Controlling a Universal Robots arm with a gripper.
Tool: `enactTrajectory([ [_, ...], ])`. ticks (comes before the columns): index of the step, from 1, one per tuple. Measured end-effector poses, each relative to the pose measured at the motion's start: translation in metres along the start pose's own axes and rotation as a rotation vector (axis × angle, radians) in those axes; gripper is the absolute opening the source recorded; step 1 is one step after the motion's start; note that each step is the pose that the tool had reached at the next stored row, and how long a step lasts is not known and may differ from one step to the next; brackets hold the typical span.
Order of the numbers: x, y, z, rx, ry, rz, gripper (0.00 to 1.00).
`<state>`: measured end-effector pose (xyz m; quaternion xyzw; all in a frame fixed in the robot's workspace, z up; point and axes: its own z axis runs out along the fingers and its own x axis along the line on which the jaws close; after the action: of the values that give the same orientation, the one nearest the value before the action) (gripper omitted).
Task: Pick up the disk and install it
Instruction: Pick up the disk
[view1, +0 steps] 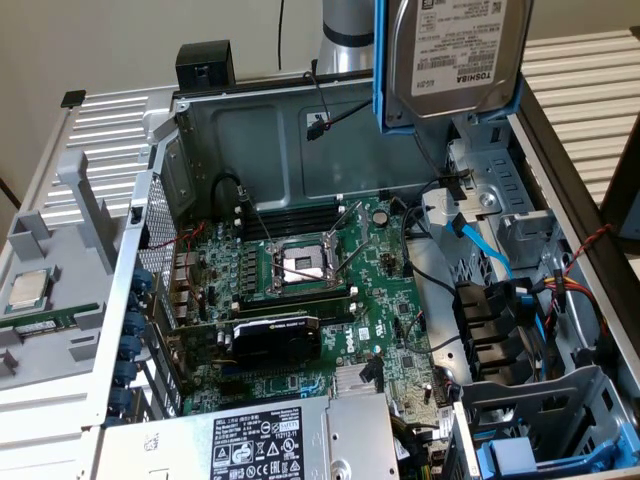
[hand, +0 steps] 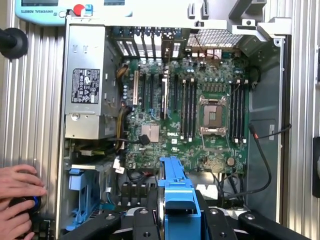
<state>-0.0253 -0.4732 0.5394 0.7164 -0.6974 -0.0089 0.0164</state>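
The disk (view1: 455, 55), a silver hard drive with a white Toshiba label in a blue plastic carrier, hangs in the air above the open computer case (view1: 250, 130), over its far right corner near the drive bays (view1: 520, 240). In the wrist view I look down on the carrier's blue edge (hand: 177, 195), standing upright between my black fingers (hand: 142, 220). My gripper (hand: 177, 222) is shut on the disk, well above the motherboard (hand: 190, 115).
The case holds a black graphics card (view1: 275, 340), a power supply (view1: 270, 445), loose cables (view1: 480, 240) and a blue tray (hand: 82, 195) in the lower bay. A small processor chip (view1: 28, 290) lies outside at the exterior view's left. A person's hands (hand: 17, 200) rest beside the case.
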Motion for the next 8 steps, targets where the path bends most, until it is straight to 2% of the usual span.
enactTrajectory([
  [8,0.014,-0.0150,-0.0020,-0.0005,-0.0001,0.000,0.37],
])
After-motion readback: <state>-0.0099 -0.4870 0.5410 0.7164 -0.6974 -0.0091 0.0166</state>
